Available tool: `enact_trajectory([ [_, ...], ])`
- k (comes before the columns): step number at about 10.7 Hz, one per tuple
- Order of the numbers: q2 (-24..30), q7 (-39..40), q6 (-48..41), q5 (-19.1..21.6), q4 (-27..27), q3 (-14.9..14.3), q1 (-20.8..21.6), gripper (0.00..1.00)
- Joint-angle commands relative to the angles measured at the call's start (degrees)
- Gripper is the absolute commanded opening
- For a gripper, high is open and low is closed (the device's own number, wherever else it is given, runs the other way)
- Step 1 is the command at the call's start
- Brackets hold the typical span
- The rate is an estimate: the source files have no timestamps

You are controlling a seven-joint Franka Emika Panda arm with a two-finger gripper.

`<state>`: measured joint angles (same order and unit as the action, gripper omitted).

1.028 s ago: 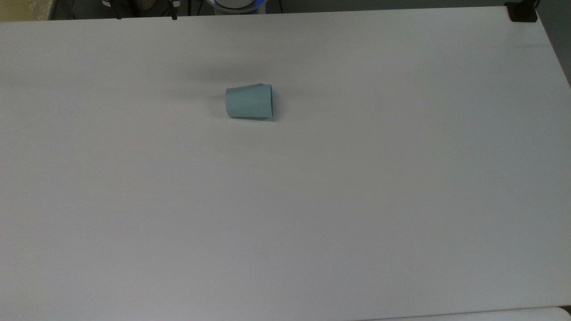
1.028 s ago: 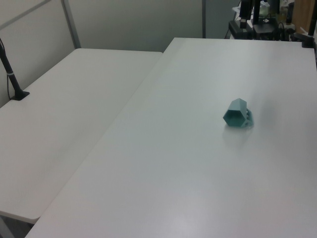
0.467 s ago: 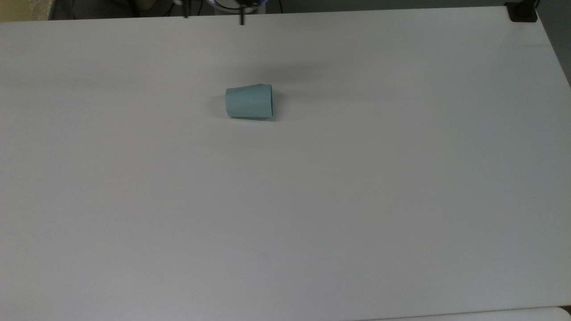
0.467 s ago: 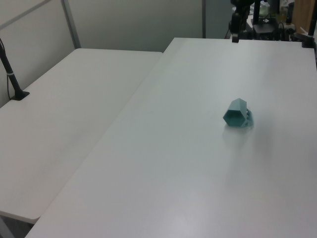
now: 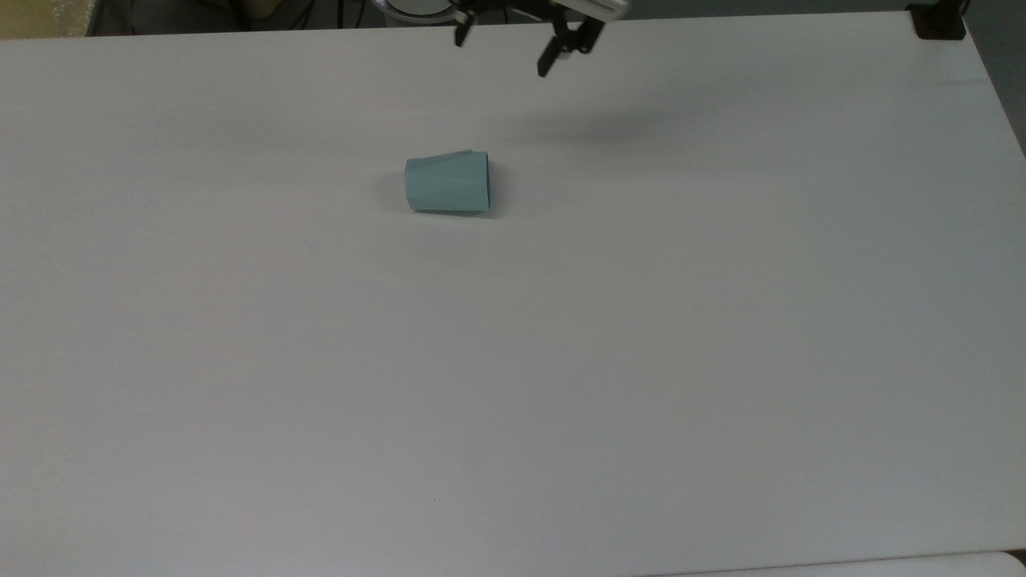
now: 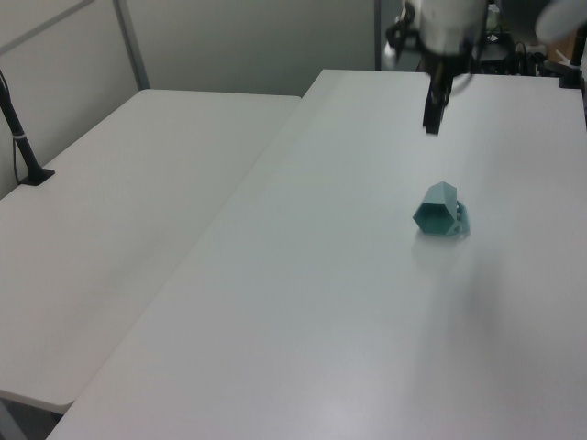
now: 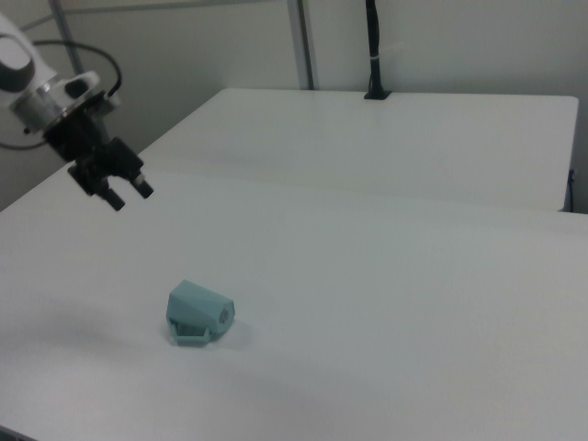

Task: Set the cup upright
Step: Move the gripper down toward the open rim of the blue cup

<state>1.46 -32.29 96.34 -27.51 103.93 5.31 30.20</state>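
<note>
The cup (image 5: 446,183) lies on its side on the white table (image 5: 561,361), wider rim toward the top view's right. Its hollow mouth faces the camera in the left view, where the cup (image 6: 440,212) rests mid-table. In the right view the cup (image 7: 197,312) has its small handle down on the table. My gripper (image 5: 501,54) hangs open and empty above the table's far edge, up and right of the cup in the top view. The gripper (image 6: 430,122) is beyond the cup in the left view, and the gripper (image 7: 130,197) hovers up and left of it in the right view.
A black clamp (image 5: 938,20) sits at the table's far right corner in the top view. A second white table (image 6: 119,229) adjoins on the left view's left, with a black post (image 6: 23,137) on it. That table (image 7: 386,138) lies behind in the right view.
My gripper has come in from the top view's upper edge, moving right and out over the table toward the cup. The cup has not moved.
</note>
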Motion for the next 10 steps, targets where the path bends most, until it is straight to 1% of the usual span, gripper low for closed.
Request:
enact_trajectory([
  [1,-5.48,-10.30,-1.68,-10.33,2.76,-0.13,7.93,1.00],
  [3,-11.19,-15.94,-1.85,-16.14,2.76,-0.13,10.40,1.00],
  [4,-13.31,-17.61,-1.94,-18.08,2.68,-0.13,10.84,1.00],
  [7,-17.18,-18.95,-3.08,-21.17,3.02,-0.22,10.41,1.00],
  [10,-18.78,-21.75,-3.00,-24.42,6.53,-0.22,7.52,1.00],
])
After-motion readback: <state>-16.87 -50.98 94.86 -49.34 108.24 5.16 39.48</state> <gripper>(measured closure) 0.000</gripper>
